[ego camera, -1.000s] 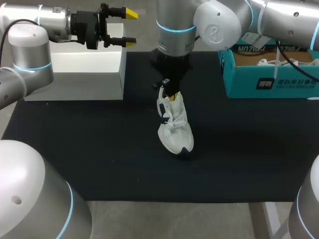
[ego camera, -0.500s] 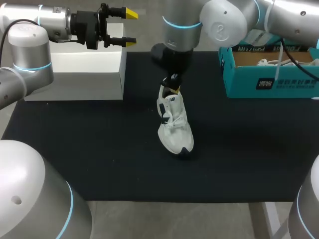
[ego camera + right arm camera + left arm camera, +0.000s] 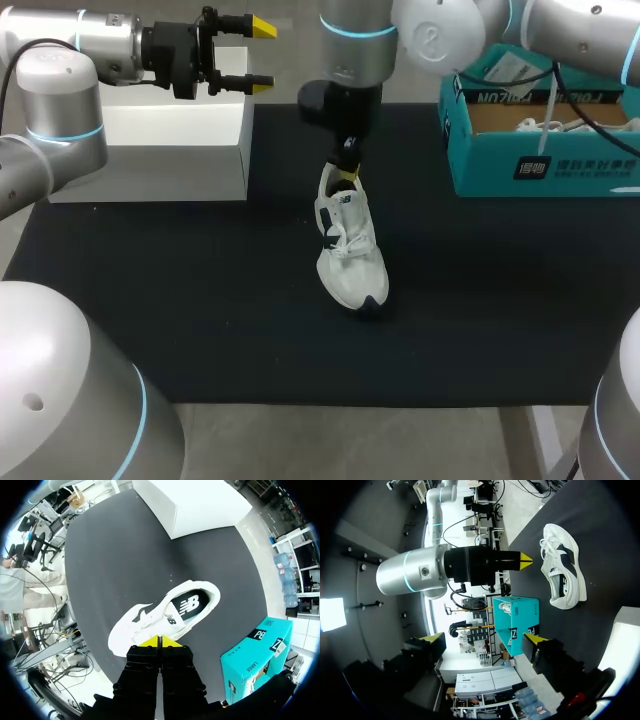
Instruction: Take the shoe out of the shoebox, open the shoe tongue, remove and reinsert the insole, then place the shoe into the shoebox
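White shoe rests unmoved on the black mat, well apart from the teal shoebox. The right gripper, tips pressed together and empty, has lifted off its heel. Removal appears complete; tongue opening likely follows.

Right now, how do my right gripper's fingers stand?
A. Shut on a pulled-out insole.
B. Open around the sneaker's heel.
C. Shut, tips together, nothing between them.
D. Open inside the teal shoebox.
C: in the right wrist view the right gripper's yellow tips meet with nothing between them, above the white sneaker, whose insole lies inside it.
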